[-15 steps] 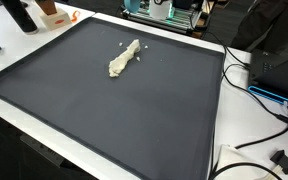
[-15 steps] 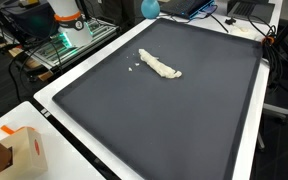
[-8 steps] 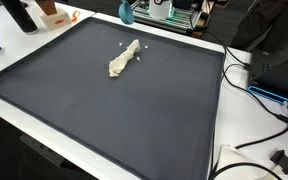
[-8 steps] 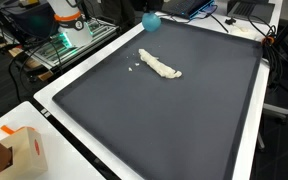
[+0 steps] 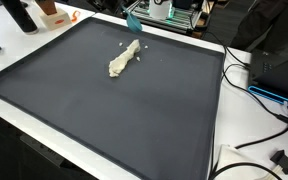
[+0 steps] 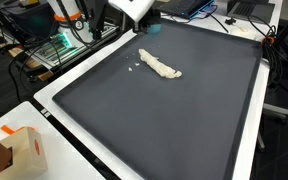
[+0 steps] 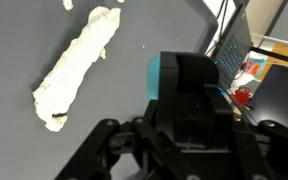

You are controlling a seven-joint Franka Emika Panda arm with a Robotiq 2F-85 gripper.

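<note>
Gripper point(image 7: 190, 70) is half open, closed on sth teal: in the wrist view it shows at centre, by the fingers. That teal is sth pinched, likely a scoop or spoon. In both exterior views the gripper point(image 5: 133, 18) point(image 6: 152, 27) hangs over the far edge of the black mat point(image 5: 134, 115), off the surface. Nearest other thing is the white doughy strip point(image 5: 124, 58) – it lies flat on the far part of the mat, apart from the fingers and untouched. Its far end points toward the gripper, its thicker end lies nearer the mat's middle. In an exterior view the strip point(image 6: 160, 66) runs diagonally, w/ a few white crumbs point(image 6: 134, 67) just beside its left end. In the wrist view the strip point(image 7: 76, 65) lies to the left of the fingers, slanted, its top end up by the frame's edge. The mat sits on a white table point(image 5: 220, 150). An orange-and-white box point(image 6: 24, 152) stands at the near left corner, off the mat – well apart from the strip. Black cables point(image 5: 269, 118) trail over the table's right side.
</note>
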